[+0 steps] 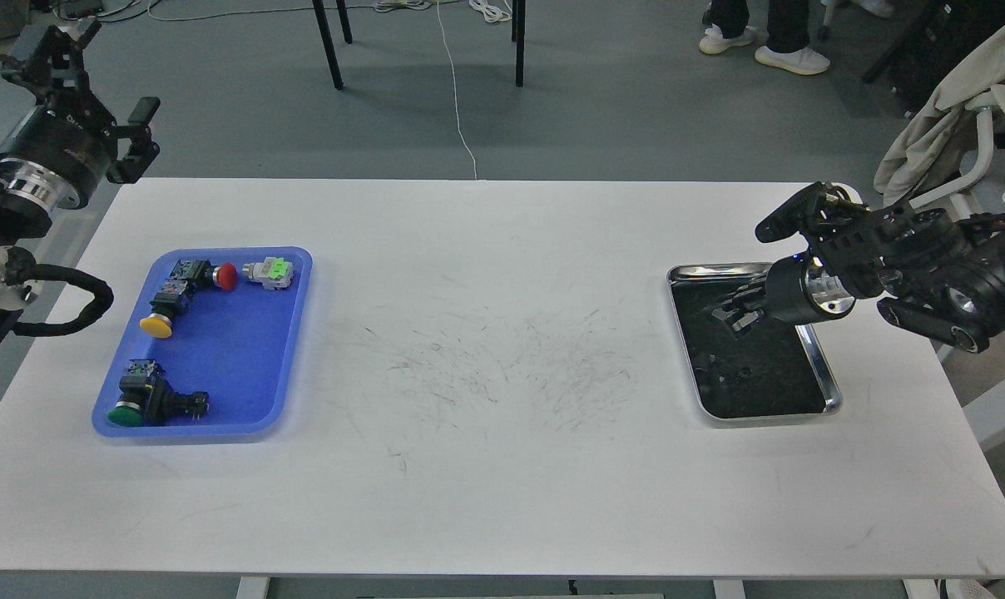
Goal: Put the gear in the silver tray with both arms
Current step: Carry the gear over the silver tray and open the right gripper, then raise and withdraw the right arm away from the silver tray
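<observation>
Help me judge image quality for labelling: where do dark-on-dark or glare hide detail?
Head view: the right gripper merges with the silver tray's dark floor, so its fingers are unreadable; the tray's far rim glares slightly; the white table is evenly lit and sharp.

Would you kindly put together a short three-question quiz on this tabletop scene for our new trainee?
1. True or false: the right gripper is over the silver tray.
2. Multiple choice: the push buttons with red, yellow and green caps lie in
A. the silver tray
B. the blue tray
C. on the bare white table
3. Fill in: the left gripper is raised beyond the table's far ____ corner.

Key:
1. True.
2. B.
3. left.
</observation>
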